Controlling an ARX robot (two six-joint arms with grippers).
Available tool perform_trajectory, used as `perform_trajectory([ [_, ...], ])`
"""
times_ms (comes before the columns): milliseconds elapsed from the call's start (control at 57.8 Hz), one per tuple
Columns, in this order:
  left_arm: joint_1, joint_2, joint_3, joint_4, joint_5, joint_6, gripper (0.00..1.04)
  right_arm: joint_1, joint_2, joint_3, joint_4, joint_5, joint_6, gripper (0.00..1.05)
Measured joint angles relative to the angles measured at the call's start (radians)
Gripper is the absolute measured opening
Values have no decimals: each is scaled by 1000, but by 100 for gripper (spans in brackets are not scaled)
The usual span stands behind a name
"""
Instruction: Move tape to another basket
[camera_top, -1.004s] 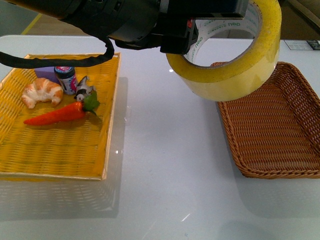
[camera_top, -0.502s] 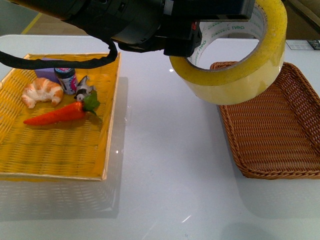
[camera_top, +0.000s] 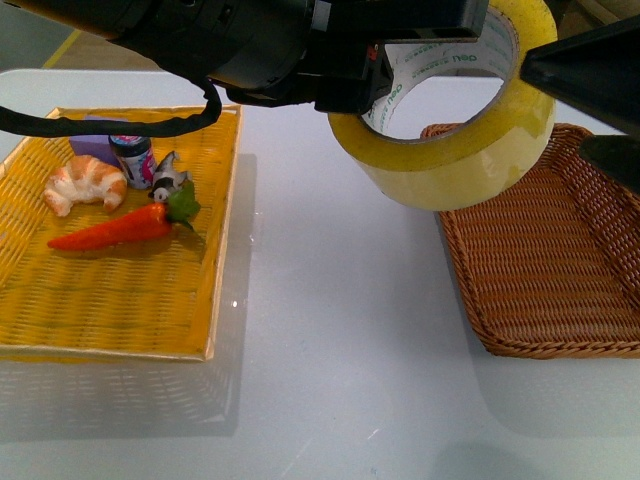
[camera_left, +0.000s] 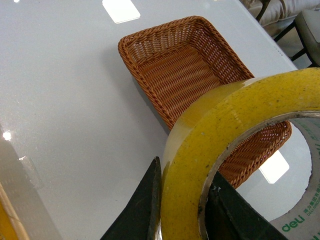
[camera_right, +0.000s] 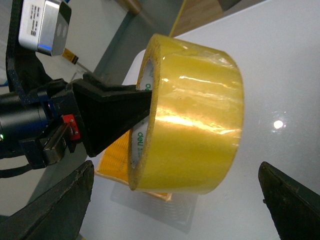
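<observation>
Left gripper (camera_left: 182, 205) clamped across wall of packing tape roll (camera_top: 440, 160), roll aloft near brown wicker basket (camera_top: 540, 270), right gripper (camera_right: 176, 172) spread wide beside roll.

The supporting surface is a glossy white table (camera_top: 330, 340); small light reflections show on its top. Two baskets rest flat and directly on it, well apart, with a strip of bare tabletop between them.

- Robot's left: a bright yellow woven tray basket (camera_top: 110, 300), rectangular and low-walled.
- Robot's right: a dark brown wicker basket (camera_top: 560, 280), rectangular, with raised rounded rims.

The tabletop shows a faint reflection along the near edge of each basket.
</observation>
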Motion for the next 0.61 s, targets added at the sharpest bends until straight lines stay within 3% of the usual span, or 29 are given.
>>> perform_trajectory([
  [519,1,0,8,-10,22,-8,15,24,168,52,102,14,42,96],
  [606,1,-1,8,-10,24,-8,15,24,172,52,109,17,50,86],
])
